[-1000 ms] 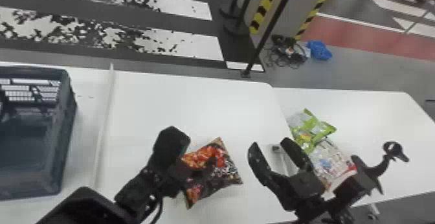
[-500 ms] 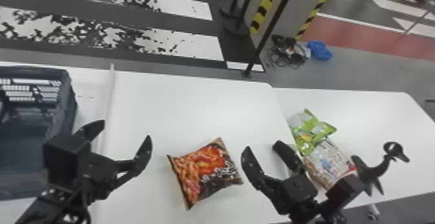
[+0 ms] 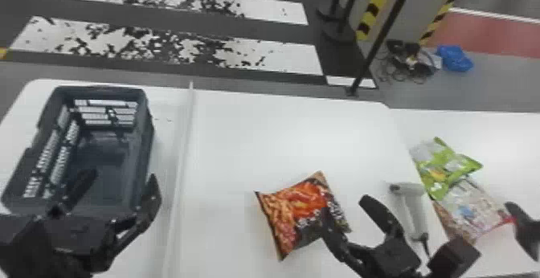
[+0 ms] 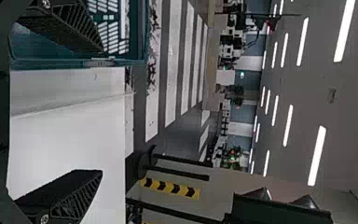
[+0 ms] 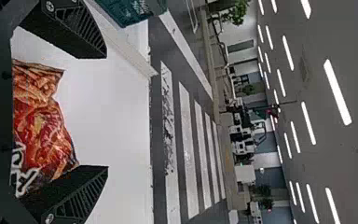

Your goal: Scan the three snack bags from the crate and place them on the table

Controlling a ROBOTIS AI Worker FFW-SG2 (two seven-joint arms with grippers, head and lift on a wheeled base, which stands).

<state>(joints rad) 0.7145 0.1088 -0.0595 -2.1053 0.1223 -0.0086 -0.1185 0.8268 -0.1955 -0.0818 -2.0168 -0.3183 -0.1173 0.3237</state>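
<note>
Evidently released, the left gripper point(image 3: 120, 176) spreads its ribbed black fingers by the near end of the rigid, slatted blue-grey plastic crate point(image 3: 145, 144). Likewise parted, the right gripper point(image 3: 344, 205) sits at the crinkly, pillow-shaped orange-and-black snack bag point(image 3: 297, 209), which lies flat on the smooth white table point(image 3: 281, 136). Farther right, 2 glossy bags, 1 green point(image 3: 444, 168) and 1 pale with a reddish edge point(image 3: 468, 207), overlap beside the smooth, grey, long-handled scanner point(image 3: 413, 213).
</note>
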